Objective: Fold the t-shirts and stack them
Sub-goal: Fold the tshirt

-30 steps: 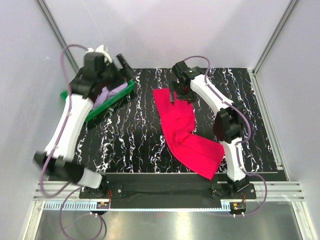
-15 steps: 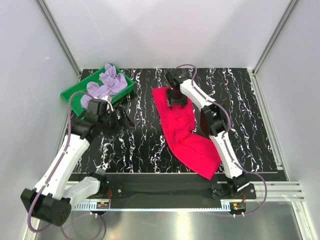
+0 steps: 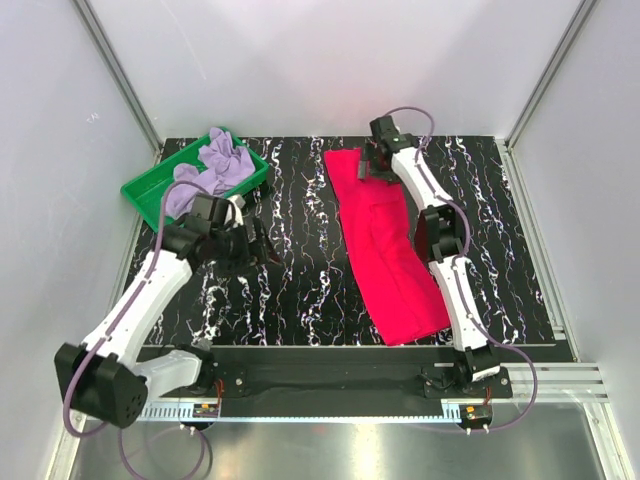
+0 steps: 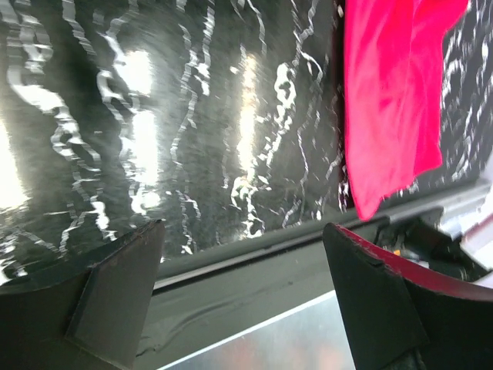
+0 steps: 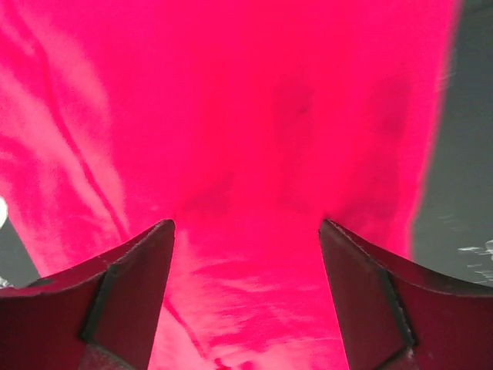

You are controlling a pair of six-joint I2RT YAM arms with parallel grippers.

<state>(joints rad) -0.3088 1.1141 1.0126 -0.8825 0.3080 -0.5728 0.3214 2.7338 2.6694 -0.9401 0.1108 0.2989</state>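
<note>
The crimson t-shirt (image 3: 385, 240) lies as a long strip on the right half of the table, and the lavender t-shirt (image 3: 215, 165) sits crumpled in the green tray (image 3: 140, 195) at the far left. The right gripper (image 3: 378, 165) hovers over the far end of the red cloth with its fingers apart, and the left gripper (image 3: 258, 243), also spread and empty, hangs above bare table near the tray. I think a pinch may catch only the top layer, so the fold would open. The near end lies close to the edge and could slide off the glossy black marbled table (image 3: 290, 290). White walls with metal posts enclose everything.
</note>
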